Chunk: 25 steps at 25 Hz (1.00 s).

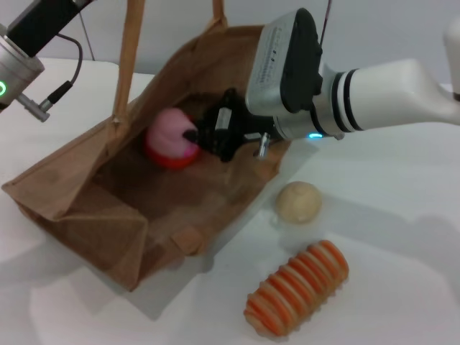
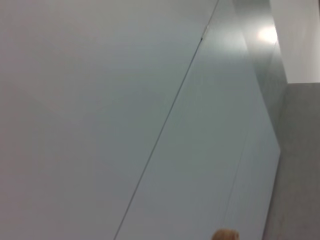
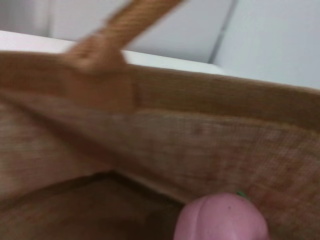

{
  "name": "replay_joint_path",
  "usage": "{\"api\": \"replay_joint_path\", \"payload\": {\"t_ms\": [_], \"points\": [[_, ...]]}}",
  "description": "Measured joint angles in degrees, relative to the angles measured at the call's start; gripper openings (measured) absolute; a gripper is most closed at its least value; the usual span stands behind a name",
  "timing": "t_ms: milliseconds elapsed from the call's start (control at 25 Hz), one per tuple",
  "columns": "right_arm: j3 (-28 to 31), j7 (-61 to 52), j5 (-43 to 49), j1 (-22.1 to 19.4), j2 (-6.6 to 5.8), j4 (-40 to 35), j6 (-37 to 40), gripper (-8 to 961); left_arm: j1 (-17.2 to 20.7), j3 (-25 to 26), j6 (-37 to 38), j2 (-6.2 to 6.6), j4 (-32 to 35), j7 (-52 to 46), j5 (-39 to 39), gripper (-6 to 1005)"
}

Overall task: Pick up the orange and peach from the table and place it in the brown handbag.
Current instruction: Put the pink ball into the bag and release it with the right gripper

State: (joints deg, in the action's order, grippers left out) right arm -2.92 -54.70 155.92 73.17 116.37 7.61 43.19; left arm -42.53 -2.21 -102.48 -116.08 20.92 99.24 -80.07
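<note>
Your right gripper (image 1: 195, 136) is inside the brown handbag (image 1: 93, 208), apparently nearly shut against the peach (image 1: 171, 133), which sits just above the orange (image 1: 164, 157) already in the bag. The left gripper is out of view; that arm holds the handles up.

Left wrist view. A pale grey wall (image 2: 100, 100) fills most of the field, crossed by a thin dark diagonal seam (image 2: 165, 125). A darker grey panel (image 2: 300, 165) occupies one side below a white patch (image 2: 300, 35). A small tan-orange object (image 2: 225, 235), unidentifiable, shows at the edge.
</note>
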Motion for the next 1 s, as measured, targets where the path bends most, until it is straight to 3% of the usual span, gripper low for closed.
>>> {"api": "replay_joint_path", "payload": {"t_ms": [200, 640, 1000], "points": [[6.2, 7.8, 0.0, -1.9, 0.0, 1.2, -3.4, 165, 0.0, 0.0, -1.2, -0.03, -0.1, -0.1, 0.0, 148], [18.2, 32.7, 0.1, -10.3, -0.11, 5.5, -3.3, 217, 1.3, 0.7, -3.4, -0.1, -1.5, 0.3, -0.5, 177], [20.9, 34.2, 0.1, -13.4, -0.42, 7.1, -1.0, 499, 3.5, 0.9, -3.2, -0.08, -1.6, 0.4, -1.4, 201]]}}
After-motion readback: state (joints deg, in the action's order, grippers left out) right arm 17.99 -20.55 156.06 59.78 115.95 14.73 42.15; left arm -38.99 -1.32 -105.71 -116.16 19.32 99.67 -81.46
